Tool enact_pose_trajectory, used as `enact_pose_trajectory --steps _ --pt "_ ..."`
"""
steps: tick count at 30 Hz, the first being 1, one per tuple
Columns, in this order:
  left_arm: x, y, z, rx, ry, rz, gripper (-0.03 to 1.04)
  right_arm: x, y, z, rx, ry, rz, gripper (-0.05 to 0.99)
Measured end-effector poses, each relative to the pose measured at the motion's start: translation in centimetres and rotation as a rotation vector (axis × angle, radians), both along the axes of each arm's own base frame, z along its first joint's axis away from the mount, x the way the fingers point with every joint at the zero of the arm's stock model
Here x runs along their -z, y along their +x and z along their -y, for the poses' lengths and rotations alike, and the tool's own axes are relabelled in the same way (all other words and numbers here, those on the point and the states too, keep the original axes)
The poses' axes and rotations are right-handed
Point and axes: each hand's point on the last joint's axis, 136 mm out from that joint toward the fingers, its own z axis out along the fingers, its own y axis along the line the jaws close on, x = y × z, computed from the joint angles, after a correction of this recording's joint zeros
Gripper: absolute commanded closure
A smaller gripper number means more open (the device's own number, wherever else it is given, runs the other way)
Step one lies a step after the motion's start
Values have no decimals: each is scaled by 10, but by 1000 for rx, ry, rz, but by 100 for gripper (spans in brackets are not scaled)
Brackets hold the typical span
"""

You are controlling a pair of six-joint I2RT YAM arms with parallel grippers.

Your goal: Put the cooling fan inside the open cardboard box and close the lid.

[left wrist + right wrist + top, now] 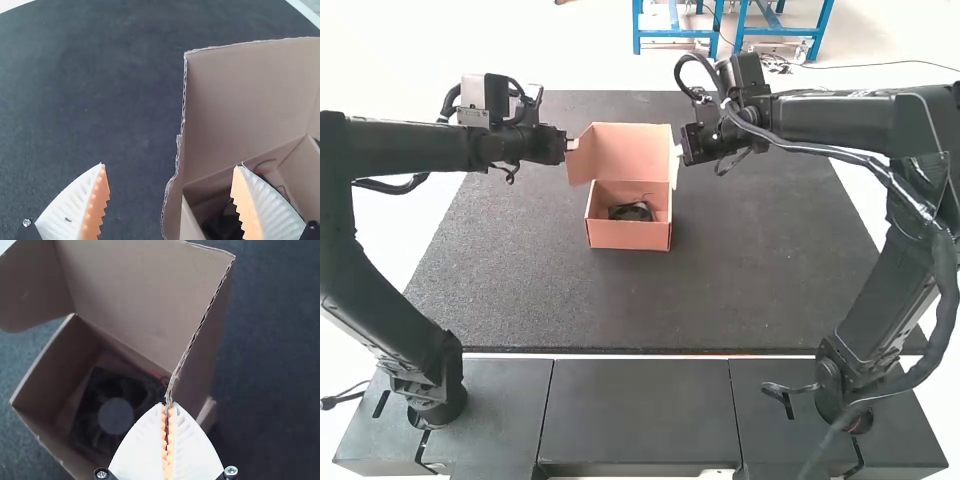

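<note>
High view first: where are you holding your arms?

I am holding my left pincer [563, 147] at the left edge of the upright lid [620, 152] and my right pincer [682, 148] at its right edge. The cardboard box [628, 232] is sitting open on the black mat [520, 270], and the cooling fan [632, 212] is lying inside it.

Left wrist view?

My left pincer [170, 167] is hanging released, its fingers [95, 200] straddling the side edge of the lid [250, 100]. The cooling fan [220, 227] is showing dark down in the cardboard box.

Right wrist view?

My right pincer [167, 407] is clenching the edge of the lid [135, 300], and the cooling fan [115, 415] is lying flat on the floor of the cardboard box [40, 375].
</note>
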Motion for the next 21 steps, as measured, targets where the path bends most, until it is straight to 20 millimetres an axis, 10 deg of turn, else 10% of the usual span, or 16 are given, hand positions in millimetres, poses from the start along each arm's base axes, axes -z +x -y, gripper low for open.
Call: enact_pose_trajectory --steps 14,21 --pt "22 -2 0 2 3 3 34 0 -2 -2 -15 5 -1 95" --pt "32 3 2 3 6 3 70 1 -1 2 -17 6 -6 95"
